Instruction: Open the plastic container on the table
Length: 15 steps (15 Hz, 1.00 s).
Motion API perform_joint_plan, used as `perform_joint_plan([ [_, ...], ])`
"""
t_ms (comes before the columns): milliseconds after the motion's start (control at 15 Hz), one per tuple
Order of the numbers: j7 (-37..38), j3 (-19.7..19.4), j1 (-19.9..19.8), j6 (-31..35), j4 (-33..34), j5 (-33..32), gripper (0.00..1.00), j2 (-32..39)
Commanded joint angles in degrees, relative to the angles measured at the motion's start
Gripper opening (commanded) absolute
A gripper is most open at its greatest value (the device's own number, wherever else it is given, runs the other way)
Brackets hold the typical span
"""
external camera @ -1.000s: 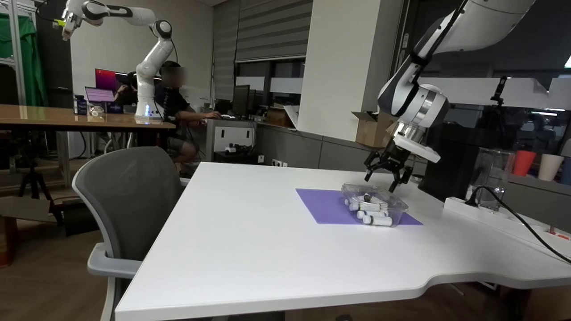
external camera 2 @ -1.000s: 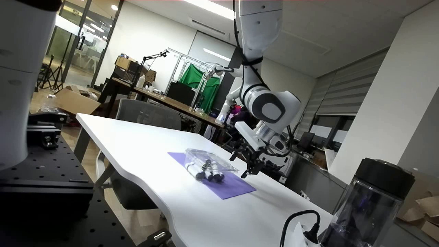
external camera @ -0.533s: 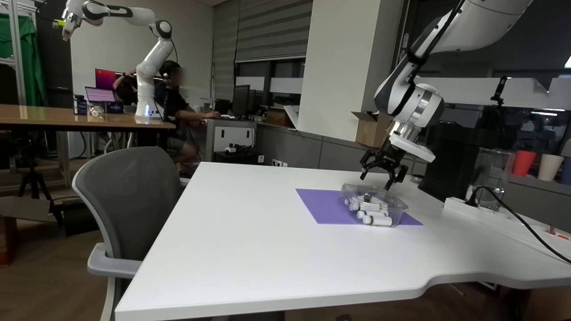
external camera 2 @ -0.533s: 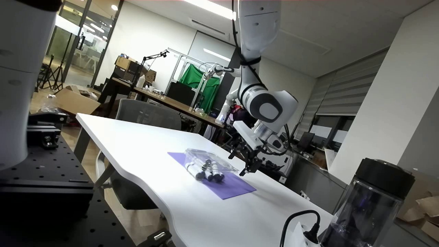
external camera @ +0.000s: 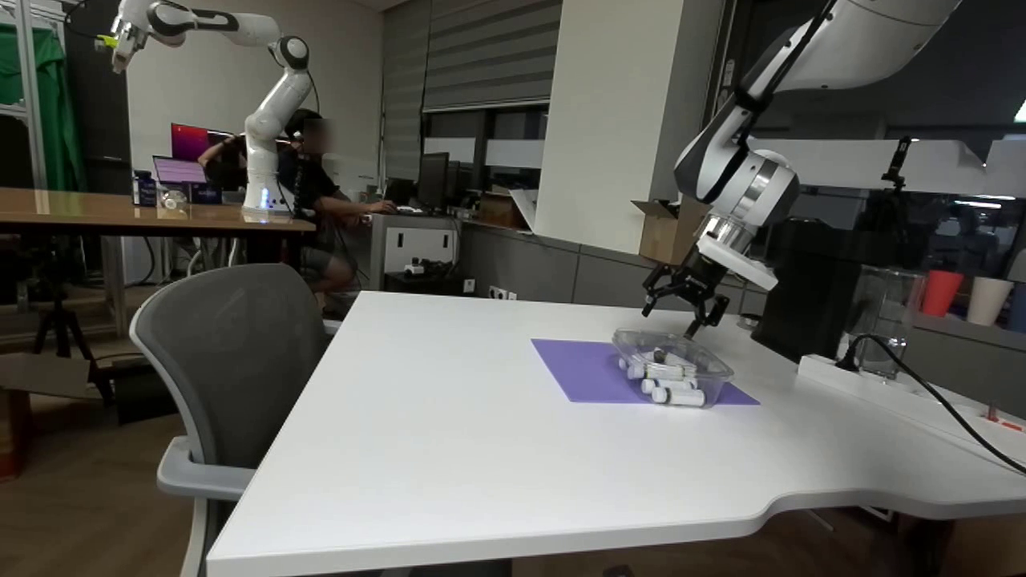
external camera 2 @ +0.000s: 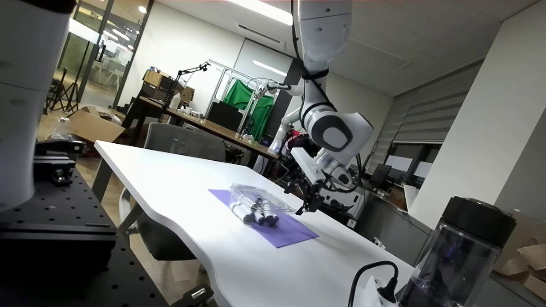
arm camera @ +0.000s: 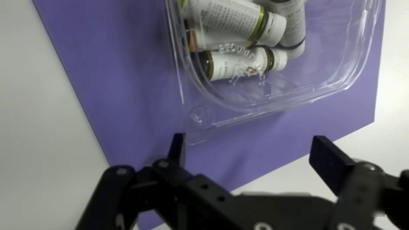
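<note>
Hanging at a slant from the arm (external camera: 745, 192), the claw (arm camera: 250, 145) is spread wide and has hold of nothing; in the wrist view its fingers (arm camera: 329, 163) are well apart, with a purple mat (arm camera: 121, 95) showing through the gap. That mat lies flat on the white worktop (external camera: 449, 449), and the plastic container (arm camera: 335, 60) rests on it in both exterior views. A clear lid (arm camera: 287, 92) lies across the container's top, its raised lettering showing over several small bottles (arm camera: 239, 65) inside, which have white labels and caps and lie at different angles. One corner tab (arm camera: 198, 116) of the lid sticks out just beside the tip of one finger; whether they touch, I cannot tell. In an exterior view, a grey chair (external camera: 232, 361) stands at one side of the worktop, and at the opposite side a white power strip (external camera: 862, 393) has a black cable (external camera: 930, 389) plugged in. Further back, a second robot arm (external camera: 268, 128) stands on a brown desk (external camera: 120, 210).
</note>
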Motion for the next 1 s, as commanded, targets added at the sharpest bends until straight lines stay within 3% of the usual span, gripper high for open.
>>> perform_joint_plan([
  [0, 1.68, 0.98, -1.40, -3.25, 1.50, 1.62, 1.00, -0.19],
  [533, 2.30, 0.84, -1.58, -6.56, 3.55, 3.40, 1.00, -0.37],
  [933, 5.60, 0.08, -1.63, -19.38, 8.45, 5.42, 1.00, 0.45],
])
